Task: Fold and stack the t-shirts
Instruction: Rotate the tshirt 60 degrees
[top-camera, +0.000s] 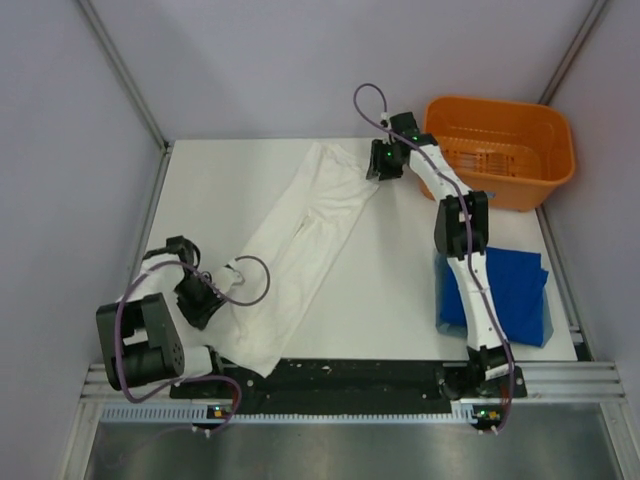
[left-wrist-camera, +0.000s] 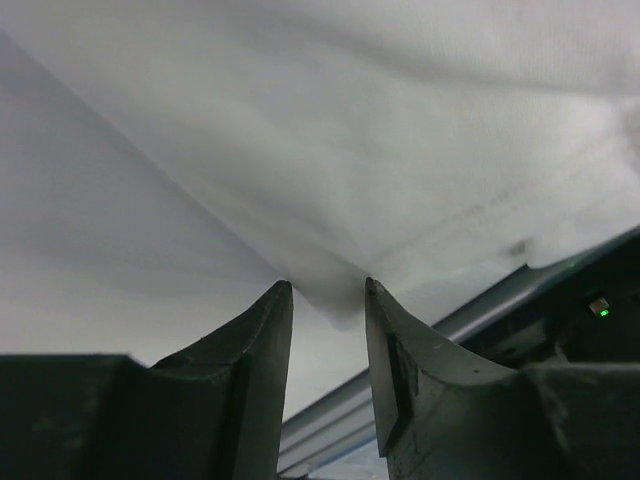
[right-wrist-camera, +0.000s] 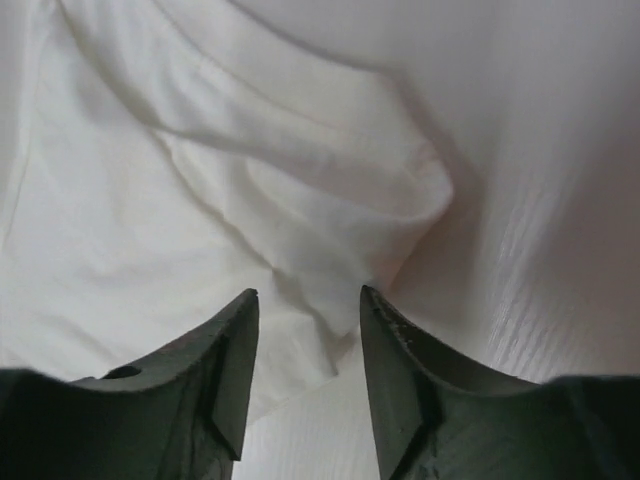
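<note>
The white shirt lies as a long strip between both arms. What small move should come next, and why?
Probably open the right pincer further and move it off the white t-shirt: a fold of its far end sits between the fingers, but they are opening. The left pincer is part open over the near edge, not pinching it.

- Top external camera is looking down from above and behind the near edge, covering the whole table (top-camera: 400, 290).
- Both wrist cameras are pointing at close range at the white t-shirt (top-camera: 300, 235), which all views are sharing.
</note>
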